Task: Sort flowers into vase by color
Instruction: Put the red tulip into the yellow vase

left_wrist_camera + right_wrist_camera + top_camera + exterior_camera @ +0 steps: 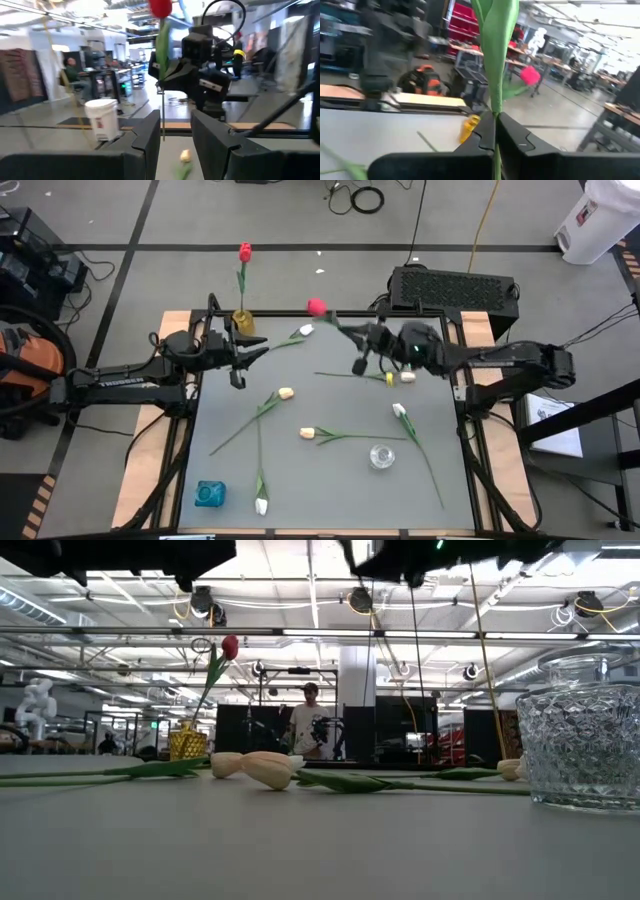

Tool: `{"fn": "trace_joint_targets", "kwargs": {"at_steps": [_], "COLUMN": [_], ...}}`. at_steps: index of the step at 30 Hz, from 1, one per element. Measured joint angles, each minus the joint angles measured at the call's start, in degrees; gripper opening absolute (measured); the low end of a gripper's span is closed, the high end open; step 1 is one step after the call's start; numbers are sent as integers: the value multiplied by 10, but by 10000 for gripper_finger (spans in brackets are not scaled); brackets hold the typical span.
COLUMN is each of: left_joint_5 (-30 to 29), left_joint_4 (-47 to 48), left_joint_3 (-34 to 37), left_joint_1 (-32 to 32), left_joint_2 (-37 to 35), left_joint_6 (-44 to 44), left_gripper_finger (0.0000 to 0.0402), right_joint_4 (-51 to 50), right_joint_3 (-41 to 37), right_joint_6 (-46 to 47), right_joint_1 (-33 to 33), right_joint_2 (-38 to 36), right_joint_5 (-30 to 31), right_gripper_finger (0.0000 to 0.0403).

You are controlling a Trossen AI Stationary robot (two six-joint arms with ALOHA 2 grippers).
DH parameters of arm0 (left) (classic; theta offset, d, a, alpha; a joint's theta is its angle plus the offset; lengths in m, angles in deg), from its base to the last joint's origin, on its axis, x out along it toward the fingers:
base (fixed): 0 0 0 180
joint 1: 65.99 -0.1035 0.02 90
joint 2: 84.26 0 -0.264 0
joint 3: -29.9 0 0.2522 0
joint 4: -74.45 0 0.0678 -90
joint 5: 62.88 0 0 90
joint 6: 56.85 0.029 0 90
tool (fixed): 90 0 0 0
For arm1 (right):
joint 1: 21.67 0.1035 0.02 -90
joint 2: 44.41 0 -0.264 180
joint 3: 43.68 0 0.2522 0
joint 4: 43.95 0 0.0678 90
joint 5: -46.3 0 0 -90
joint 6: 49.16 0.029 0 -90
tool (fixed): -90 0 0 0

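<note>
Red tulip [317,307] held aloft over table rear, stem clamped in shut right gripper [494,131]. Left gripper [252,355] parked beside yellow vase [243,321], fingers apart, nothing held. Stem judged light, thin, bendable; best gripped mid-stem, head left untouched.

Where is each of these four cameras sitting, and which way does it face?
High: overhead, looking down on table and both arms.
Low: at tabletop height, facing the room; arms overhead.
Left wrist: past the left end effector toward the right arm.
Right wrist: along the right end effector clamping a stem.
Shared: the held red tulip, in high and left wrist.
</note>
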Motion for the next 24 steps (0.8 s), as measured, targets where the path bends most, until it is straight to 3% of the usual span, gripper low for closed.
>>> {"fn": "trace_joint_targets", "kwargs": {"at_steps": [9, 13, 24], "left_joint_5": [-68, -75, -82], "left_joint_4": [-9, -10, -92], "left_joint_3": [0, 0, 0], "left_joint_1": [0, 0, 0], "left_joint_2": [3, 15, 111], "left_joint_6": [43, 40, -31], "left_gripper_finger": [116, 116, 116], "right_joint_4": [184, 256, 218], "right_joint_3": [0, 1, 60], "right_joint_6": [25, 37, 69], "right_joint_1": [-130, -143, -119], "right_joint_2": [118, 162, 210], "right_joint_5": [-205, -245, -371], "right_gripper_finger": [0, 0, 0]}}
